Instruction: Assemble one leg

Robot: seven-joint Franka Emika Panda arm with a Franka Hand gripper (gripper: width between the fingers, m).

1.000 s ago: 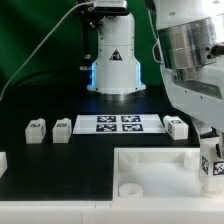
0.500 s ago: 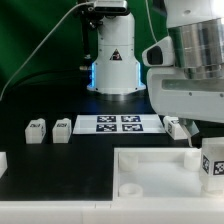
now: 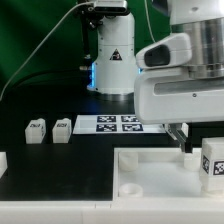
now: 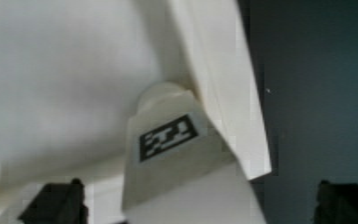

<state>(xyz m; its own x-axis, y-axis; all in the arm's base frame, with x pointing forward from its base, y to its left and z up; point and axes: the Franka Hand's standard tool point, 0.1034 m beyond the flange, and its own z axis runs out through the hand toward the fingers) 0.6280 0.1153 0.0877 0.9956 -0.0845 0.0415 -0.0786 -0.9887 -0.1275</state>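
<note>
Leg (image 4: 176, 165), a small white plastic block with a black-and-white square tag on its face, fills the middle of the wrist view, standing just inside the pale edge of the large white panel (image 3: 150, 165); the gripper (image 4: 202, 205) hangs over it with its two dark fingertips (image 4: 60, 200) spread wide to either side, touching nothing and holding nothing. In the exterior view that spot is in plain sight at the right edge. Two matching legs (image 3: 36, 130) (image 3: 62, 127) sit on the black table (image 3: 60, 160) at the exterior view's left, and another (image 3: 213, 165) stands at the panel's far corner on the exterior view's right. The marker board (image 3: 118, 123) lies between them, near the arm's base (image 3: 112, 60). The part looks light, rigid and smooth-sided, so it is unlikely to deform but may slip or twist in a loose pinch. The safest hold is probably across its two flat long sides, near the middle. No readable writing or brand shows. The tags carry only coded patterns, and the base bears a dark triangular sticker too small to make out.
</note>
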